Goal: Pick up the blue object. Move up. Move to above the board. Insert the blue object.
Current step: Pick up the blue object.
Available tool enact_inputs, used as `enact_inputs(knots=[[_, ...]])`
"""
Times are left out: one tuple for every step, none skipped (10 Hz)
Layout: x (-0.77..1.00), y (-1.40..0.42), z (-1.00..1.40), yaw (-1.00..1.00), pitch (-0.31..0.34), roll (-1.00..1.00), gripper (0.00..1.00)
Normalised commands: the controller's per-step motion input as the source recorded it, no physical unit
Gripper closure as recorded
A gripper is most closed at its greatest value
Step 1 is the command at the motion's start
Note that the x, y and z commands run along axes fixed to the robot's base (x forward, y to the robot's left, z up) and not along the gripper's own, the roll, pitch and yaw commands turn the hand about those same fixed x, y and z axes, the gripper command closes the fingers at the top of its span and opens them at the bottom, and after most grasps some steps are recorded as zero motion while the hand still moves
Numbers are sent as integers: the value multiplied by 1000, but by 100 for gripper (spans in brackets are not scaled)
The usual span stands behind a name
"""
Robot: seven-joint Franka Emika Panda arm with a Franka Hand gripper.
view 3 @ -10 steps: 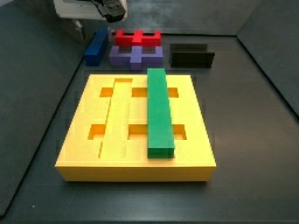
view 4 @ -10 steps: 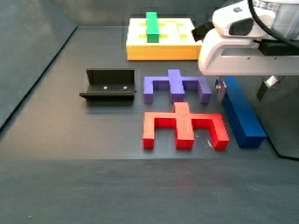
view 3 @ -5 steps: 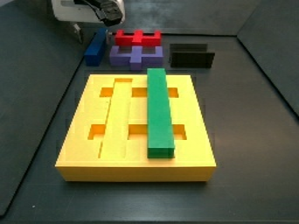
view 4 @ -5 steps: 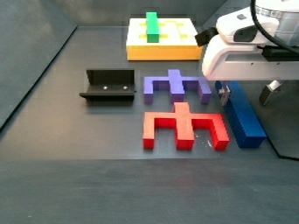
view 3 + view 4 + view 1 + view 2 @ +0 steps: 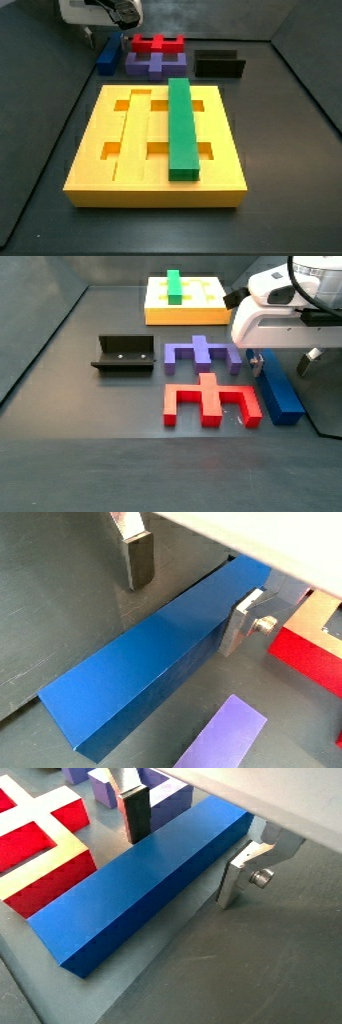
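The blue object is a long royal-blue bar lying flat on the dark floor; it also shows in the wrist view and in both side views. My gripper is open and straddles the middle of the bar, one finger on each long side, with a small gap to the bar, as the wrist view and the side view also show. The board is a thick yellow block with grooves and cut-outs, away from the gripper; it shows far off in a side view.
A green bar lies in a groove of the board. A purple cross-shaped block and a red block lie right beside the blue bar. The fixture stands beyond them.
The gripper shifted a little and came lower over the blue bar between one second and half a second ago. Since then nothing has visibly moved.
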Motion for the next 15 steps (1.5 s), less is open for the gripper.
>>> enact_inputs(knots=[[-189, 0, -131, -9, -90, -44, 0], [-229, 0, -203, -14, -56, -20, 0], [-371, 0, -266, -51, -26, -1, 0], [-243, 26, -157, -29, -70, -51, 0], [-211, 0, -146, -14, -57, -16, 0], [-177, 0, -149, 0, -74, -10, 0], [-103, 14, -163, 0, -56, -21, 0], [-151, 0, -134, 0, -79, -4, 0], [-60, 20, -109, 0, -29, -16, 0], [-129, 0, -163, -40, -30, 0, 0], [0, 0, -151, 0, 0, 0, 0], [237, 26, -151, 0, 66, -10, 0], [323, 57, -154, 0, 69, -33, 0], [311, 66, -154, 0, 51, -49, 0], [229, 71, -126, 0, 37, -54, 0]])
